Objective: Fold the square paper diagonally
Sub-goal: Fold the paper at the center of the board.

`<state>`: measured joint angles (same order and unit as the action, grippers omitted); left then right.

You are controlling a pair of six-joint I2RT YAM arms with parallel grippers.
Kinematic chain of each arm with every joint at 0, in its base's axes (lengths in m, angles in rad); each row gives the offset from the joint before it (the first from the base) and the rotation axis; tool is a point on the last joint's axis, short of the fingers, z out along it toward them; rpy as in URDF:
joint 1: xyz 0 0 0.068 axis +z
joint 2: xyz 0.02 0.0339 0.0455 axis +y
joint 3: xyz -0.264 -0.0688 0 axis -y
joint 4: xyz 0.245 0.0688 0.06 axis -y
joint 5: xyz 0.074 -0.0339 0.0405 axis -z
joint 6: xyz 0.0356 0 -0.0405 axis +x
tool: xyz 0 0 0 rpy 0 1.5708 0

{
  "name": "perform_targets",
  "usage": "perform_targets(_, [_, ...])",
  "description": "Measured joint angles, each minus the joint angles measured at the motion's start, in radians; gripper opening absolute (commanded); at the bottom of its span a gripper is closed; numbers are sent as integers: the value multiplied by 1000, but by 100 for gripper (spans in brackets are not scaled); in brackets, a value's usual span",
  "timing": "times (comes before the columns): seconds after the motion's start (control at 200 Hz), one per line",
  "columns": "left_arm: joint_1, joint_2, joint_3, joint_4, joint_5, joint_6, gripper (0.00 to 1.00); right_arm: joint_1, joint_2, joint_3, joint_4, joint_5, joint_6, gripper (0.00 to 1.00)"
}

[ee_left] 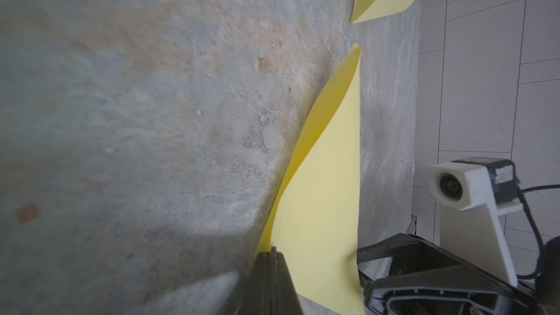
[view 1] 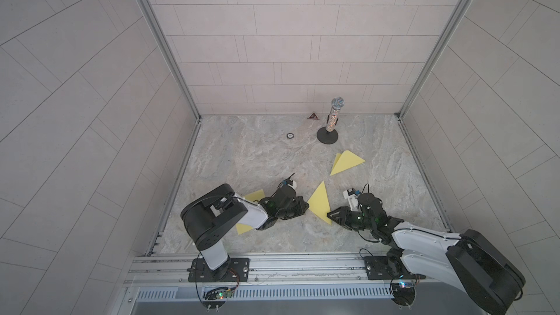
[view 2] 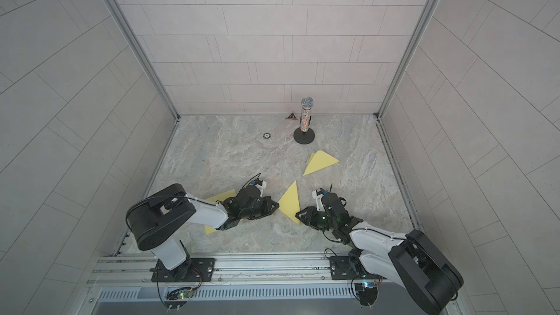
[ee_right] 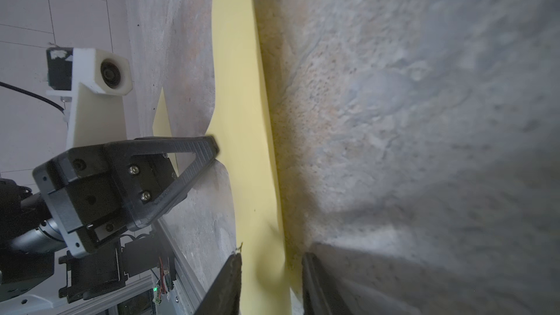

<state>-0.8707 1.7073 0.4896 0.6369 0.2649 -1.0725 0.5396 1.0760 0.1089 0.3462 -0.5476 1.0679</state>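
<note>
Since the paper (view 1: 319, 203) shows in both top views as a yellow triangle at the front middle of the desk (view 1: 242, 153), the diagonal fold is judged to be laid over and the creasing step to be in hand; the left gripper (view 1: 304, 206) is set at its left corner and the right gripper (view 1: 330, 215) at its near right corner. A second folded triangle (view 1: 347, 162) lies well apart toward the rear right; a spare yellow sheet (view 1: 254, 195) is half hidden under the left arm; a microphone (view 1: 331, 119) on a round stand, a small dark triangle (view 1: 313, 116) and a small ring (view 1: 290, 135) are found near the back wall, none of them in the way.

From the left wrist, the left gripper (ee_left: 271, 265) is shown closed, its tip laid on a corner of the paper (ee_left: 324, 207); whether the sheet is pinched or only pressed cannot be told; the upper layer is seen bowed up off the lower one, so the crease is judged unfinished.

From the right wrist, the right gripper (ee_right: 272, 257) is shown with jaws apart and the paper (ee_right: 242, 116) running between them, nothing clamped; a press along the folded edge is judged to be called for next, with the other corner held down; care is wanted that the layers are not slid out of line.
</note>
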Motion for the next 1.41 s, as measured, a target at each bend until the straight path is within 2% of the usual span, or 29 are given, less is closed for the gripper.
perform_targets(0.315, [0, 0, 0, 0, 0, 0, 1, 31, 39, 0, 56, 21, 49, 36])
perform_targets(0.515, [0, 0, 0, 0, 0, 0, 1, 43, 90, -4, 127, 30, 87, 30])
perform_targets(0.755, [0, 0, 0, 0, 0, 0, 1, 49, 202, -14, 271, 13, 133, 14])
perform_targets(0.861, [0, 0, 0, 0, 0, 0, 1, 49, 231, -21, 308, 10, 148, 0])
perform_targets(1.061, [0, 0, 0, 0, 0, 0, 1, 50, 238, -35, 348, 7, 168, 0])
perform_targets(1.151, [0, 0, 0, 0, 0, 0, 1, 49, 219, -37, 340, 8, 174, 27])
perform_targets(1.196, [0, 0, 0, 0, 0, 0, 1, 49, 203, -39, 331, 8, 175, 34])
perform_targets(1.306, [0, 0, 0, 0, 0, 0, 1, 53, 155, -46, 305, 13, 170, 35])
perform_targets(1.406, [0, 0, 0, 0, 0, 0, 1, 65, 124, -51, 274, 23, 171, 29])
